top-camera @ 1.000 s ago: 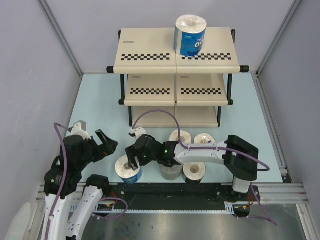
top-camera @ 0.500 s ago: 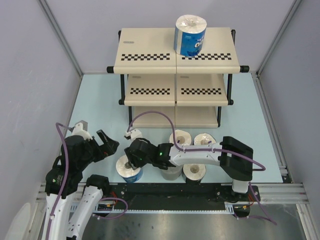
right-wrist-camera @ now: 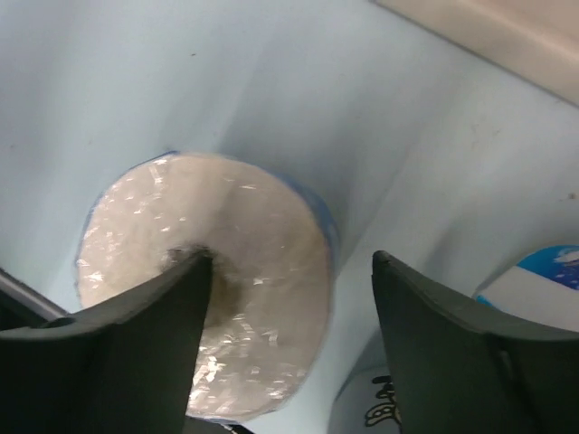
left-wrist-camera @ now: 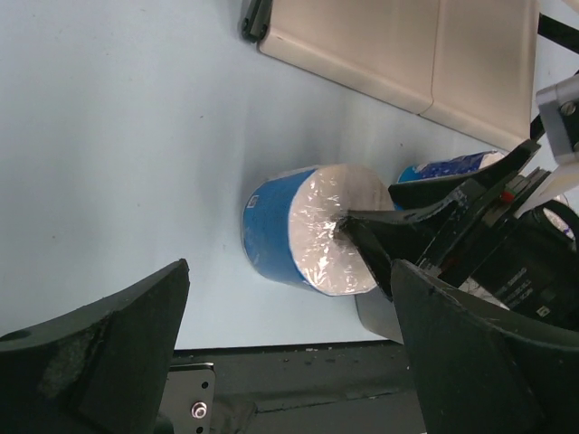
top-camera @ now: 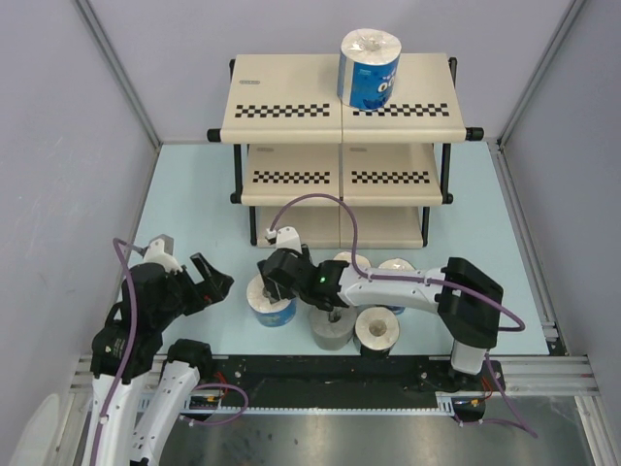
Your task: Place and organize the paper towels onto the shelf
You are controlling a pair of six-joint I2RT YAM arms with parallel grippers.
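A blue-wrapped paper towel roll (top-camera: 275,315) stands on the table in front of the shelf (top-camera: 291,97). My right gripper (top-camera: 276,287) has one finger in its core and the other outside its wall, and is opening. The right wrist view shows the roll's top (right-wrist-camera: 271,226) between the gripper's (right-wrist-camera: 294,258) fingers. The left wrist view shows the same roll (left-wrist-camera: 298,226). My left gripper (top-camera: 206,282) is open and empty, just left of it. Another blue roll (top-camera: 369,68) stands on the shelf's top board.
A grey roll (top-camera: 332,332) and a dark-wrapped roll (top-camera: 376,332) stand near the front edge. Two more blue-wrapped rolls (top-camera: 396,269) sit behind my right arm, before the shelf's lowest board. Grey walls close both sides.
My right gripper has moved up and right toward the shelf, and the blue roll has moved with it. The left gripper has barely moved.
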